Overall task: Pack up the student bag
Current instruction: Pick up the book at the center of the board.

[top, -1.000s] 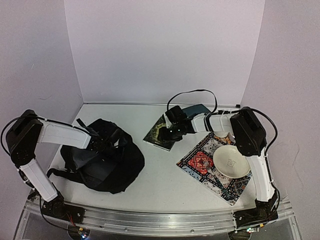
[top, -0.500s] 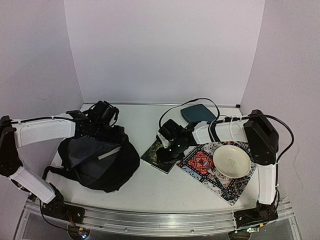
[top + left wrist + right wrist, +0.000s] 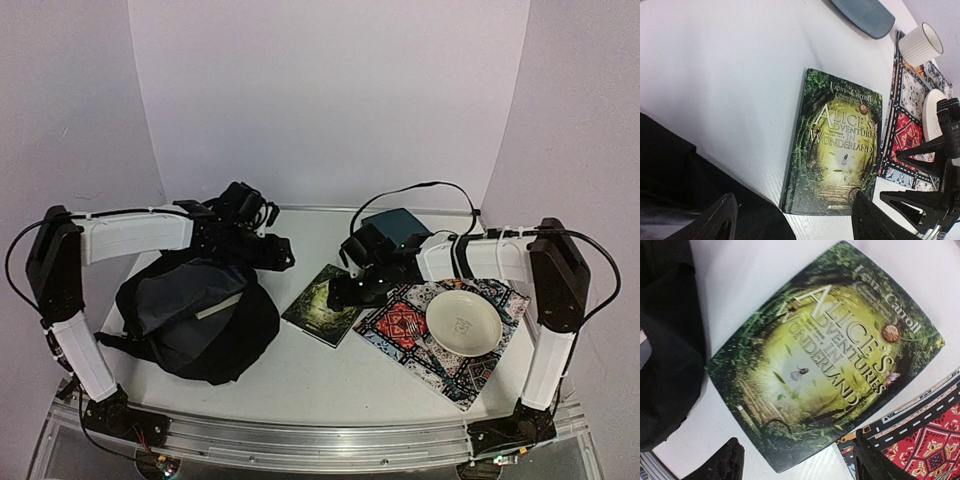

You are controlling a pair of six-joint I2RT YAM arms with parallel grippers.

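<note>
Seen from above, the student bag (image 3: 195, 320) slumps on the left half of the worktop (image 3: 330, 375). Its mouth seems turned up toward the middle with grey lining showing, though the black folds make the opening hard to read. The left pincer (image 3: 268, 250) hangs over the bag's far right rim. The right pincer (image 3: 345, 290) sits over the right side of a paperback book (image 3: 315, 308), which lies flat between the bag and a patterned mat (image 3: 420, 350) carrying a white bowl (image 3: 463, 322). A teal pouch (image 3: 395, 225) lies behind them. Through the left wrist camera, that arm's fingers (image 3: 722, 220) are spread wide with nothing between them, so the pincer is released. Black bag fabric fills the corner beneath it, the book's foot comes right up beside that fabric, and a white cup (image 3: 920, 42) stands on the mat beyond. Through the right wrist camera, those fingers (image 3: 722, 465) are likewise parted and empty, straddling the book's near corner, and the bag shows as a dark mass along the left edge. I'd judge the book is next to go in. Its long axis points roughly at the bag, foot end nearest. The bag lies to the left of the right pincer, across the book, and the right arm is the nearer one to the book.
</note>
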